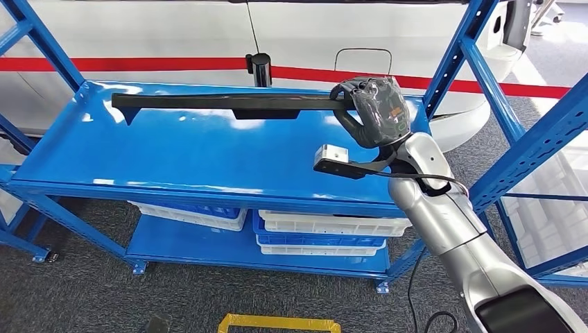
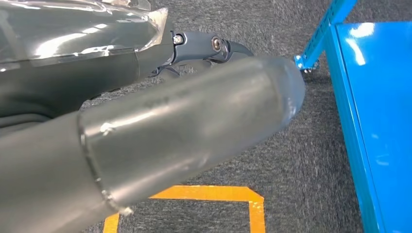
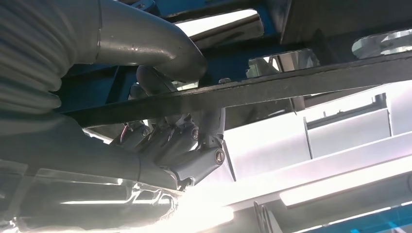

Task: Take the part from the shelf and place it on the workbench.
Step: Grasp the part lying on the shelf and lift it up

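Risk lies in leverage: the right hand [image 1: 371, 111] grips one end of the long black plastic trim part [image 1: 229, 103] at two o'clock over the glossy blue metal shelf [image 1: 173, 156], so its far end may sag or twist loose. Left hand is open and empty. Grey carpet [image 1: 90, 291] lies below.

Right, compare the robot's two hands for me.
The right hand is raised over the blue metal shelf and grips one end of the long black part; the left hand hangs low above grey carpet, holding nothing. Its fingers are spread.
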`<move>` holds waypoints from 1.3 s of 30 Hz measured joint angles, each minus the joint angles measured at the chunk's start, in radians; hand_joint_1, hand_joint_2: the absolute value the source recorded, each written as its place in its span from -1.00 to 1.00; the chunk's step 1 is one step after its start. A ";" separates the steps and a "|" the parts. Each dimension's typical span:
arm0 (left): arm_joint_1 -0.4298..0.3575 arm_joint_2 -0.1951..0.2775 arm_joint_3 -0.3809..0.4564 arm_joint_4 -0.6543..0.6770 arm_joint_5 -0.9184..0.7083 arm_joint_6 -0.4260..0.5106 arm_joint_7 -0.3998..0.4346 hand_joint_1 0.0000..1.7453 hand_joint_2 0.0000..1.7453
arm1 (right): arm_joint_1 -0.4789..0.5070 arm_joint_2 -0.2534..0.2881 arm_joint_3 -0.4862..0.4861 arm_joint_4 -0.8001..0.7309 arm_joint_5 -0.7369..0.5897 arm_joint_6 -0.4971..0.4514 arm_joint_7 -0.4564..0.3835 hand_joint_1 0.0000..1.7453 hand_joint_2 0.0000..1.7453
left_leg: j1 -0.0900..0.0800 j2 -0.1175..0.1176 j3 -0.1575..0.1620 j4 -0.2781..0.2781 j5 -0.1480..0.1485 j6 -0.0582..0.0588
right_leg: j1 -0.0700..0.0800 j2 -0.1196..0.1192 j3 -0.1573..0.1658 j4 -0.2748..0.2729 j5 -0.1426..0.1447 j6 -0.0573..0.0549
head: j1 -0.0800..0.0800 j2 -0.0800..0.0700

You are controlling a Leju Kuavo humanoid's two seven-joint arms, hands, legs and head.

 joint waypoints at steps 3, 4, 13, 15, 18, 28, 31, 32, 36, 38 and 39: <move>0.000 0.000 -0.004 0.000 -0.008 -0.006 0.004 -1.00 -1.00 | 0.013 -0.010 -0.002 0.000 -0.004 -0.004 -0.009 0.86 1.00 | 0.000 0.000 0.000 0.000 0.000 0.000 | 0.000 0.000 0.000 0.000 0.000 0.000 | 0.000 0.000; 0.000 0.000 -0.006 0.000 -0.009 -0.008 0.005 -1.00 -1.00 | 0.018 -0.013 -0.003 0.000 -0.005 -0.005 -0.013 0.86 1.00 | 0.000 0.000 0.000 0.000 0.000 0.000 | 0.000 0.000 0.000 0.000 0.000 0.000 | 0.000 0.000; 0.000 0.001 -0.011 0.001 -0.012 -0.010 0.008 -1.00 -1.00 | 0.030 -0.017 -0.012 0.000 -0.010 -0.005 -0.021 0.86 1.00 | 0.000 0.000 0.000 0.000 0.000 0.000 | 0.000 0.000 0.000 0.000 0.000 0.000 | 0.000 0.000; 0.000 0.001 -0.012 0.001 -0.012 -0.014 0.009 -1.00 -1.00 | 0.031 -0.017 -0.012 0.000 -0.010 -0.005 -0.021 0.86 1.00 | 0.000 0.000 0.000 0.000 0.000 0.000 | 0.000 0.000 0.000 0.000 0.000 0.000 | 0.000 0.000; 0.000 0.001 -0.013 0.002 -0.018 -0.019 0.009 -1.00 -1.00 | 0.032 -0.017 -0.012 0.000 -0.010 -0.004 -0.021 0.86 1.00 | 0.000 0.000 0.000 0.000 0.000 0.000 | 0.000 0.000 0.000 0.000 0.000 0.000 | 0.000 0.000; 0.000 0.000 -0.018 0.005 -0.029 -0.015 0.009 -1.00 -1.00 | 0.037 -0.014 -0.013 0.002 -0.009 -0.004 -0.025 0.86 1.00 | 0.000 0.000 0.000 0.000 0.000 0.000 | 0.000 0.000 0.000 0.000 0.000 0.000 | 0.000 0.000; 0.000 0.000 -0.018 0.005 -0.029 -0.015 0.009 -1.00 -1.00 | 0.037 -0.014 -0.013 0.002 -0.009 -0.004 -0.025 0.86 1.00 | 0.000 0.000 0.000 0.000 0.000 0.000 | 0.000 0.000 0.000 0.000 0.000 0.000 | 0.000 0.000; 0.000 0.000 -0.018 0.005 -0.029 -0.015 0.009 -1.00 -1.00 | 0.037 -0.014 -0.013 0.002 -0.009 -0.004 -0.025 0.86 1.00 | 0.000 0.000 0.000 0.000 0.000 0.000 | 0.000 0.000 0.000 0.000 0.000 0.000 | 0.000 0.000; 0.000 0.002 -0.018 0.005 -0.029 -0.014 0.009 -1.00 -1.00 | 0.037 -0.014 -0.014 0.002 -0.011 -0.004 -0.027 0.86 1.00 | -0.002 0.000 -0.002 0.004 -0.005 0.011 | -0.009 0.000 0.004 -0.004 0.001 0.006 | -0.001 0.000; 0.000 0.003 -0.018 0.006 -0.029 -0.013 0.009 -1.00 -1.00 | 0.037 -0.014 -0.017 0.001 -0.012 -0.004 -0.029 0.86 1.00 | 0.001 0.001 0.007 -0.009 0.001 0.024 | -0.009 0.000 0.007 -0.008 0.001 0.013 | -0.001 0.000; 0.000 0.002 -0.018 0.006 -0.029 -0.012 0.008 -1.00 -1.00 | 0.037 -0.014 -0.019 0.001 -0.013 -0.004 -0.030 0.86 1.00 | 0.003 0.003 0.016 -0.021 0.006 0.028 | -0.008 -0.001 0.003 0.001 -0.006 0.014 | 0.000 0.000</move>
